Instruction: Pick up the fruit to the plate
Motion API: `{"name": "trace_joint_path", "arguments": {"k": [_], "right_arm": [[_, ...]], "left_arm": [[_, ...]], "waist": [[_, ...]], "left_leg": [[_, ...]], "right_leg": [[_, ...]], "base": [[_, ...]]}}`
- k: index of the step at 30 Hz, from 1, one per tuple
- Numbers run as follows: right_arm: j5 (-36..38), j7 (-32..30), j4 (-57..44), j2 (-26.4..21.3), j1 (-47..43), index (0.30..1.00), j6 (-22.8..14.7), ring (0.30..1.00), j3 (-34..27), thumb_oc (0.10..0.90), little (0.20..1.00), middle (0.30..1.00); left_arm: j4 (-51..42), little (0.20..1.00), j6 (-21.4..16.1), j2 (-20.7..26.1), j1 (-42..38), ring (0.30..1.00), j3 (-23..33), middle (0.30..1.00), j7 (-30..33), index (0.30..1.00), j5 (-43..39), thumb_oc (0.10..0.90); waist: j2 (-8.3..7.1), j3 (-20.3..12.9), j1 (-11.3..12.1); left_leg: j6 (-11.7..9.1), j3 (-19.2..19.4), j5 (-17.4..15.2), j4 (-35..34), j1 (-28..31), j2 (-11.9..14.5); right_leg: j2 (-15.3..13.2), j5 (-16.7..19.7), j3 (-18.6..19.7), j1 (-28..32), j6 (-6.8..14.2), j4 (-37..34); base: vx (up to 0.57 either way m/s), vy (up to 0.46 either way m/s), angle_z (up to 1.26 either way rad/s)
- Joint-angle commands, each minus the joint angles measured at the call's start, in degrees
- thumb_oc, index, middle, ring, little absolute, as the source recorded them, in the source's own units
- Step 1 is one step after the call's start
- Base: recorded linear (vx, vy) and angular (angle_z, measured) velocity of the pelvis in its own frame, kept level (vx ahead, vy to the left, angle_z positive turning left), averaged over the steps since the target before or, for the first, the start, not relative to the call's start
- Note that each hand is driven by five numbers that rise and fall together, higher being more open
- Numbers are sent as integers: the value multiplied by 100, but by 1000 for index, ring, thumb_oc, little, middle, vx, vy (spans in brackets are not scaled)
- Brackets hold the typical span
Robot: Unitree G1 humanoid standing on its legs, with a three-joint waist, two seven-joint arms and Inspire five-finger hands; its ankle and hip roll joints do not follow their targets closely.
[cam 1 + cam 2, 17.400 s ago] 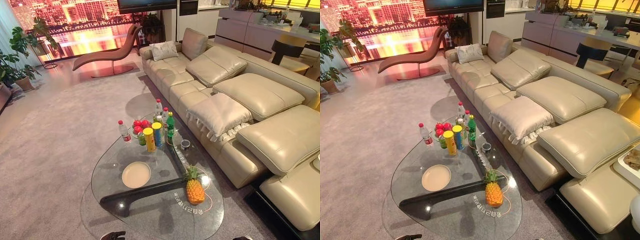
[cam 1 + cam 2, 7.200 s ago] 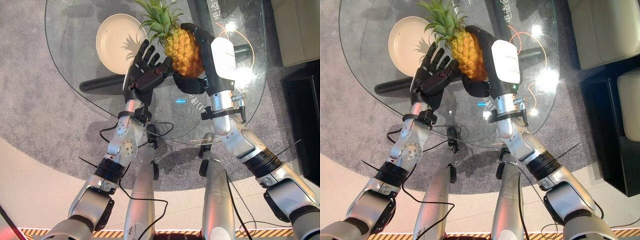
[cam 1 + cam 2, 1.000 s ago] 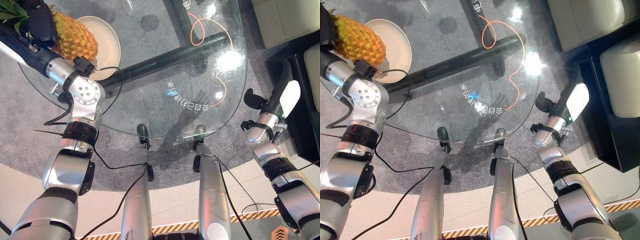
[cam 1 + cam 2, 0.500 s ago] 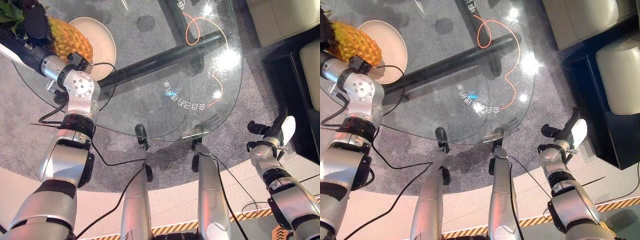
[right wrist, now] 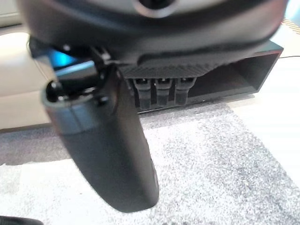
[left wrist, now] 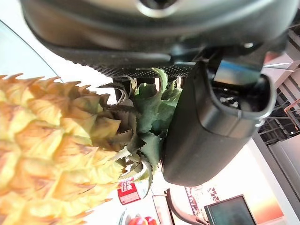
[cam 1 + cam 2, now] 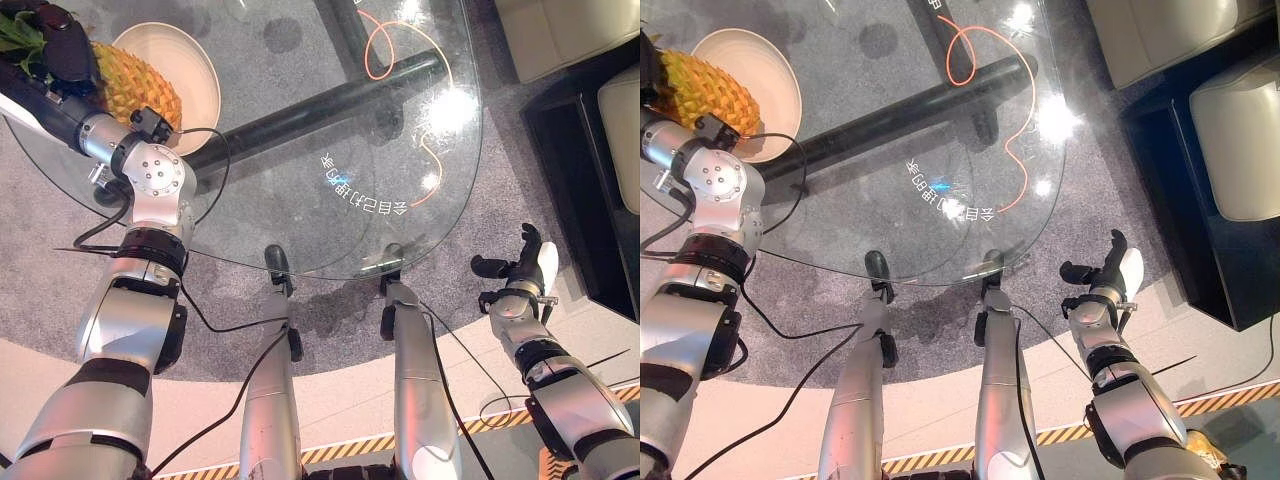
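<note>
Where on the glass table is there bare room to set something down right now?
The widest bare patch of the glass table runs from the dark base bar to the near rim, around the white lettering. It is crowded at the far left, where the left hand holds the pineapple over the plate. The orange cable loops along the right edge.

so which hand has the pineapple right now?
The left hand, curled round the pineapple over the plate. The right hand hangs open and empty off the table's near edge.
</note>
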Motion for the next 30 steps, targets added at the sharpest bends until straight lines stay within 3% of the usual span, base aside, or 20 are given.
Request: {"name": "trace_joint_path", "arguments": {"k": [1, 26, 27, 30], "right_arm": [[-71, -170, 180, -154, 205, 900, 3, 900, -50, 800, 900, 900], [-205, -280, -6, -120, 290, 900, -85, 900, 56, 800, 900, 900], [-204, -283, -2, -125, 283, 900, -95, 900, 59, 800, 900, 900], [-220, -277, -18, -140, 293, 900, -97, 900, 55, 800, 900, 900]], "left_arm": [[142, 200, -556, 810, -909, 300, 67, 300, 1, 300, 113, 100], [377, 200, -508, 912, -1511, 300, -360, 300, -75, 300, 400, 100], [394, 554, -516, 918, -1523, 604, -365, 604, -84, 604, 382, 454], [432, 774, -489, 937, -1525, 792, -389, 792, -96, 792, 462, 674]], "waist": [[-306, -131, 99], [-434, -131, -34], [-435, -131, -35], [-434, -131, -46]], "left_leg": [[-101, 167, -881, 961, -229, -27], [-87, 157, -948, 1102, -499, 23], [-89, 156, -947, 1096, -503, 23], [-90, 153, -956, 1098, -517, 20]], "right_leg": [[387, 232, 54, 181, -45, -715], [444, 311, 175, -81, -31, -740], [444, 312, 178, -83, -32, -752], [453, 311, 198, -100, -35, -758]], "base": [[6, 40, -3], [1, 8, -1], [0, 0, 0], [0, 0, 0]]}}
